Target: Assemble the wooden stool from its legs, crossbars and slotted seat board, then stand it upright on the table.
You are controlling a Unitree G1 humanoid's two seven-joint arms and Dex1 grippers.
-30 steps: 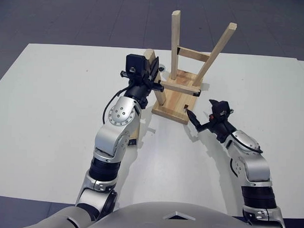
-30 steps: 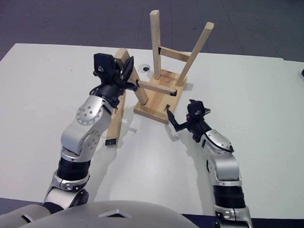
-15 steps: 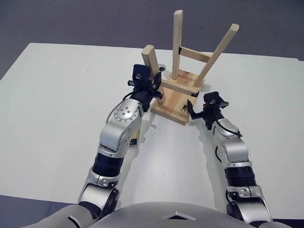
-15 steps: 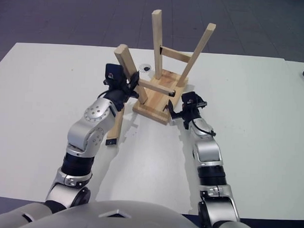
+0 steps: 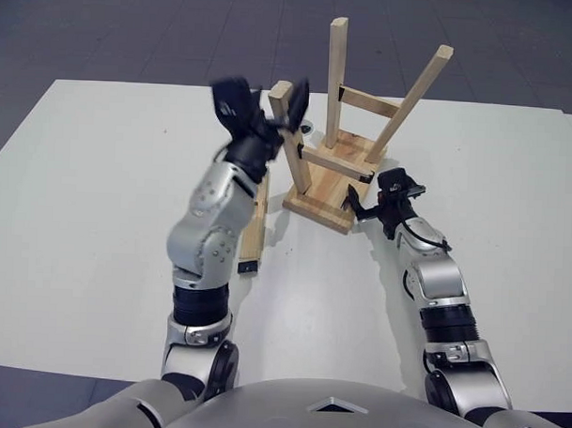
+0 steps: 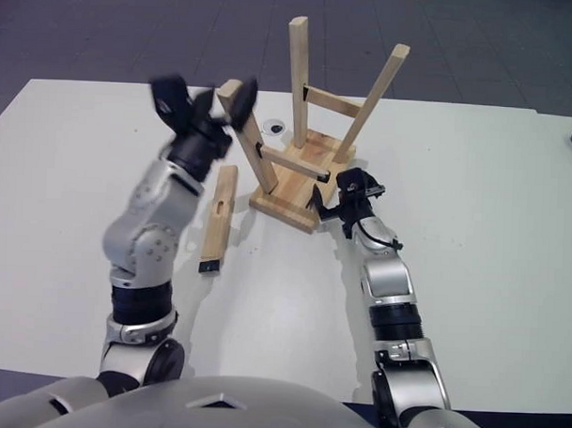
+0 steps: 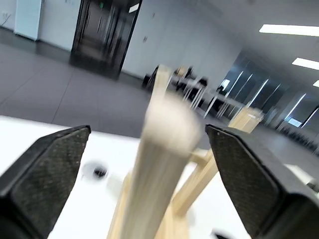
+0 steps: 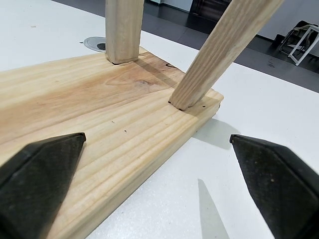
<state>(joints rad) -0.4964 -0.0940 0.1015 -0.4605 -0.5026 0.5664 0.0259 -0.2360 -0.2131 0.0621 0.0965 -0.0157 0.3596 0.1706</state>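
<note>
— Where do we stand with the left gripper (image 5: 266,99)?
— Its fingers (image 7: 47,169) are spread either side of the short leg (image 5: 294,144). With the blur, we can't tell whether they touch it.
— And the right gripper (image 5: 361,207)?
— Its fingers (image 8: 42,164) gape wide at the near corner of the seat board (image 5: 324,192), which lies upturned on the table (image 5: 99,189). The loose leg (image 5: 254,227) lies beside it.

Seat board (image 5: 322,203): pale wood, flat on the table (image 5: 99,189), underside up.
Upright leg (image 5: 337,80), leaning leg (image 5: 414,98) and tilted leg (image 5: 294,139): standing in the board.
Upper crossbar (image 5: 370,102): joins the upright and leaning legs.
Lower crossbar (image 5: 337,163): runs from the tilted leg.
Loose leg (image 5: 253,230): lies flat just left of the board, its near end dark.
</note>
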